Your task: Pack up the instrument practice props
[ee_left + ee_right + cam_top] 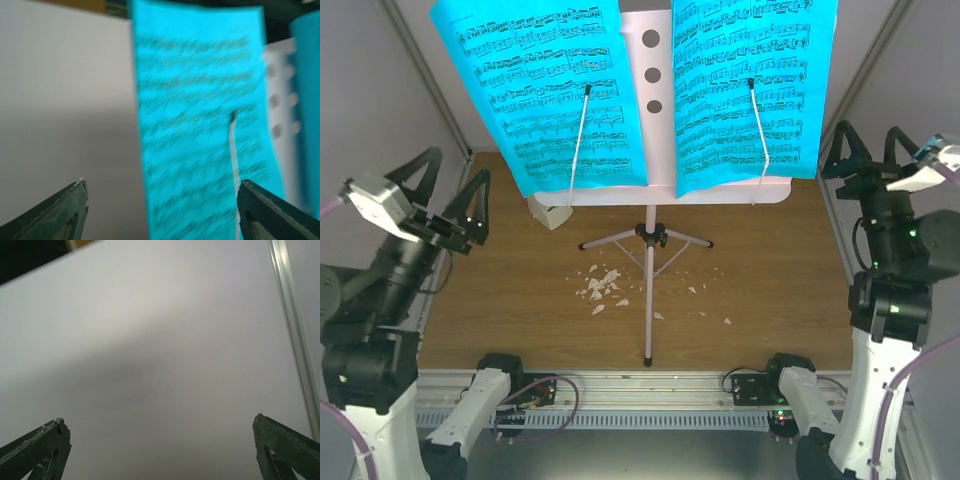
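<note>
The left gripper (pixel 460 163) is holding its jaws spread wide on nothing, facing the left cyan page (pixel 540 90). The right gripper (pixel 868 130) is likewise gaping empty, pointing at a blank wall (pixel 150 365). Both are hovering at the table's (pixel 500 310) sides, well apart from the music stand (pixel 653 75), which is standing mid-table and also carrying the right cyan page (pixel 750 80). The metronome (pixel 552 212) is sitting behind the left page's lower edge, and white crumbs (pixel 602 285) are lying beside the tripod legs.

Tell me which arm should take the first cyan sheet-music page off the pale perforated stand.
Left, probably. The open left gripper points straight at the left cyan sheet-music page with black notes; the open right gripper faces only blank white wall.
</note>
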You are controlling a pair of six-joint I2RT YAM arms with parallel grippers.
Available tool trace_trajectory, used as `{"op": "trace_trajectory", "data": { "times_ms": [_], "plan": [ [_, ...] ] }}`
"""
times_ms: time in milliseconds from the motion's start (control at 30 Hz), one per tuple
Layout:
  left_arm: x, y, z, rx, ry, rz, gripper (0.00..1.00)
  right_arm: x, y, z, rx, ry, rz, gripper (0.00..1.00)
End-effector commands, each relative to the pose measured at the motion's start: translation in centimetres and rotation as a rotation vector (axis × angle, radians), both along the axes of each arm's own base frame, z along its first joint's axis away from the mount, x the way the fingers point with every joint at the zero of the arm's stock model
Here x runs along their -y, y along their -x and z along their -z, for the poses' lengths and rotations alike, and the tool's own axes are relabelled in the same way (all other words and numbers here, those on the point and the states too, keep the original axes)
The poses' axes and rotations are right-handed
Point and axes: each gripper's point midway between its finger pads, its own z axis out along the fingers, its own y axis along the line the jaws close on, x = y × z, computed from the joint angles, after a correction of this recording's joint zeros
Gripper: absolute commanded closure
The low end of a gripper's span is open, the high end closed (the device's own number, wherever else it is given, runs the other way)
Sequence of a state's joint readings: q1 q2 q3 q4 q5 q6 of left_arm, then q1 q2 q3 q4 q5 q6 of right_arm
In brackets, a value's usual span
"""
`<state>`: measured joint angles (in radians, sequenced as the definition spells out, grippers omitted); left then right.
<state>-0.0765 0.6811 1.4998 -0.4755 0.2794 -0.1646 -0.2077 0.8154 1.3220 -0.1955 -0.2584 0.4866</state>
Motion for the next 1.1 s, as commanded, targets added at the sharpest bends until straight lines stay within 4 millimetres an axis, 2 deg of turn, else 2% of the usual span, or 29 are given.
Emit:
{"op": "trace_trajectory", "data": {
  "times_ms": [0,67,200,400,500,600,733,800,933,1067],
  "plan": [
    [4.2,-2.7,0.2,-0.122,-0.085,0.247,0.22,-2.4,3.0,-3.2,0.061,0.07,-0.093,0.0],
    [5.4,-1.5,-1.6,-0.066,-0.09,0.336,0.24,-4.3,4.5,-4.6,0.087,0.125,-0.184,0.0],
    [7.4,-0.3,-3.9,-0.046,-0.088,0.507,0.29,-8.0,6.5,-6.1,0.104,0.213,-0.385,0.02],
    [8.6,0.8,-5.9,-0.005,-0.077,0.63,0.33,-9.8,10.1,-8.2,0.21,0.292,-0.451,0.08],
    [8.7,-0.1,-6.1,-0.015,-0.074,0.642,0.33,-11.2,11.1,-8.4,0.232,0.317,-0.552,0.12],
    [9.2,-1.5,-5.8,-0.05,-0.072,0.668,0.34,-12.2,11.4,-8.1,0.228,0.336,-0.643,0.15],
    [10.4,-1.1,-6.0,-0.034,-0.068,0.714,0.35,-12.7,11.9,-7.8,0.228,0.359,-0.676,0.16],
    [11.2,-1.5,-5.9,-0.051,-0.058,0.732,0.35,-13.0,11.7,-7.4,0.214,0.355,-0.71,0.17],
    [13.7,-2.9,-5.1,-0.111,-0.061,0.74,0.35,-12.3,10.0,-6.6,0.166,0.312,-0.693,0.19],
    [17.0,-2.5,-5.5,-0.105,-0.079,0.768,0.35,-11.7,8.7,-6.3,0.137,0.3,-0.649,0.22]
  ]
}}
